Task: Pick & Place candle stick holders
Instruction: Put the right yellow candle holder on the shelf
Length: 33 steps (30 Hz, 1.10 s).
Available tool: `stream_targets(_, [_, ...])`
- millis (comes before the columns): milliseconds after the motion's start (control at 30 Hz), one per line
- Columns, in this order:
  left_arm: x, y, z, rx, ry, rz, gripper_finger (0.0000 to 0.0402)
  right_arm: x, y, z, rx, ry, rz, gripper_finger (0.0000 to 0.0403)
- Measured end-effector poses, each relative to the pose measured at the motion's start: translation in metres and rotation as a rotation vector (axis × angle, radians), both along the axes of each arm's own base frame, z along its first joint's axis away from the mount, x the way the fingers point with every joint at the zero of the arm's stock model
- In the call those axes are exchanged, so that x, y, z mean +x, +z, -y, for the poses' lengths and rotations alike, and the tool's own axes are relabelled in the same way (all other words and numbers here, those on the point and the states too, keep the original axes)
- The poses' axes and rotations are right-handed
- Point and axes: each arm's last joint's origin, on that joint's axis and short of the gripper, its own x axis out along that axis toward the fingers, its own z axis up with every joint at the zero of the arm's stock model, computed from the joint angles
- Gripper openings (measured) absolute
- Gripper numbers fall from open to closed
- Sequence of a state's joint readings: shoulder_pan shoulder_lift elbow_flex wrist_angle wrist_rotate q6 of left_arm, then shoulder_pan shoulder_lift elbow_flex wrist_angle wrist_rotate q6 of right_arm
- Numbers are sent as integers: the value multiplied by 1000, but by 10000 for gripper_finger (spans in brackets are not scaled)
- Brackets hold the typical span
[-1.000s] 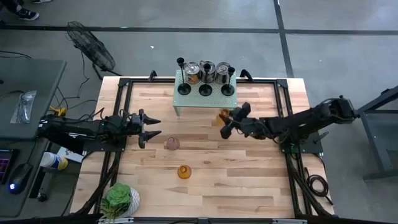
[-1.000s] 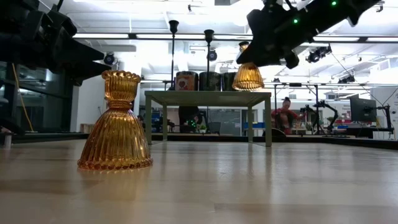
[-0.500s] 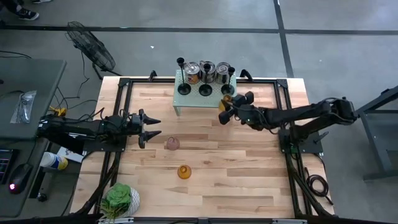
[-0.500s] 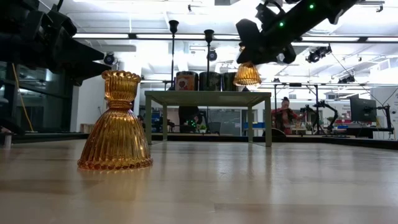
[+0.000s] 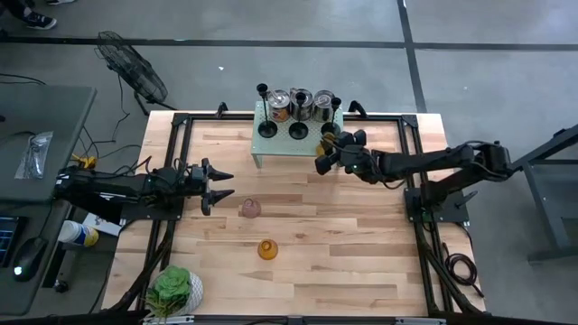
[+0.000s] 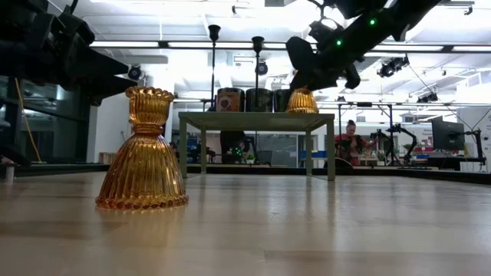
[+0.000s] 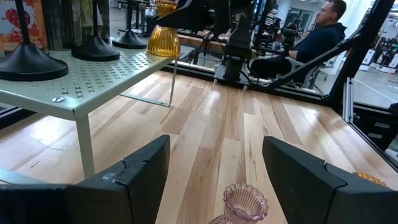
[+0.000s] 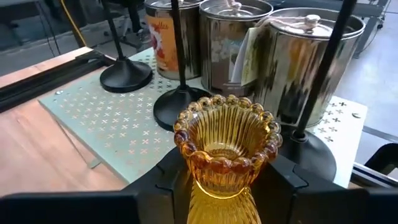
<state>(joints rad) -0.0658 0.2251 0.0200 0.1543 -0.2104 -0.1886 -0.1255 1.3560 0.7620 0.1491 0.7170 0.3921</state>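
My right gripper (image 5: 332,150) is shut on an amber glass candle stick holder (image 8: 225,149) at the right end of the small green shelf (image 5: 262,144); its base (image 6: 302,110) is level with the shelf top. Three black holders (image 5: 298,131) stand on the shelf by their round bases. A pink glass holder (image 5: 249,208) and a second amber one (image 5: 266,249) stand upright on the table. My left gripper (image 5: 221,185) waits open at the table's left, pointing level toward the pink holder (image 7: 244,205). My right gripper pinches the amber holder's narrow neck (image 8: 219,190), just under the scalloped rim, one finger (image 8: 163,180) on each side. The fingers come nearly level from the table's right, slanting a little down. The holder stays upright; whether its base (image 7: 163,48) rests on the shelf I cannot tell.
Three metal tins (image 5: 301,104) stand at the back of the shelf, close behind the black holders. A green plant (image 5: 173,291) sits at the near left corner. Bare wood (image 5: 361,244) lies right of the second amber holder. A person (image 7: 314,37) sits beyond the table.
My right gripper has swung toward the table's far edge and the shelf, carrying the amber holder upright from above the bare table to the shelf's right end. My left gripper has kept still.
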Motion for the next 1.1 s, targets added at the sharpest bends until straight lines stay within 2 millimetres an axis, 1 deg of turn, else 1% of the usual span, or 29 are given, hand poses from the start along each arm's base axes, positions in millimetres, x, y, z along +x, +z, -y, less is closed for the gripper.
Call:
stream_targets(300, [0, 0, 0, 0, 0, 0, 253, 0, -1, 10, -5, -38, 13, 121])
stream_targets(700, [0, 0, 0, 0, 0, 0, 253, 2, -5, 17, 0, -49, -5, 123])
stream_targets(1100, [0, 0, 0, 0, 0, 0, 253, 2, -5, 17, 0, -48, 0, 124])
